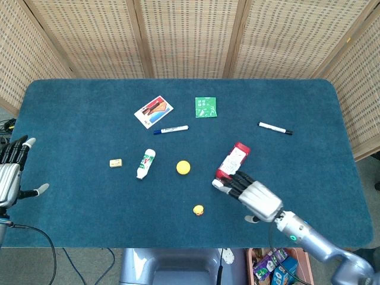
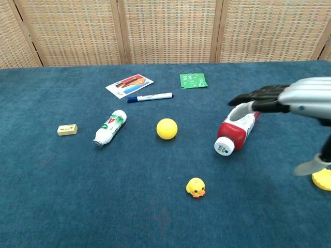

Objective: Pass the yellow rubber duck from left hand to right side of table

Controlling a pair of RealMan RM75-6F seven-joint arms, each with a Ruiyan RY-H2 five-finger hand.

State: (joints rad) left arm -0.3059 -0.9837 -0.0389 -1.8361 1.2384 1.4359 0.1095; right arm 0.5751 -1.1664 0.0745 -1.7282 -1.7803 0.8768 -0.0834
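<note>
My left hand (image 1: 10,172) hangs off the table's left edge, fingers spread and released, holding nothing. On the blue felt table (image 1: 77,107) I see a small cream eraser block (image 2: 67,129), then a white tube with a green label (image 2: 109,127), then a yellow ball (image 2: 167,128). The small yellow rubber duck (image 2: 195,187) sits near the front edge, untouched. My right hand (image 1: 255,197) hovers flat over the red and white bottle (image 2: 235,129), fingers extended, empty.
</note>
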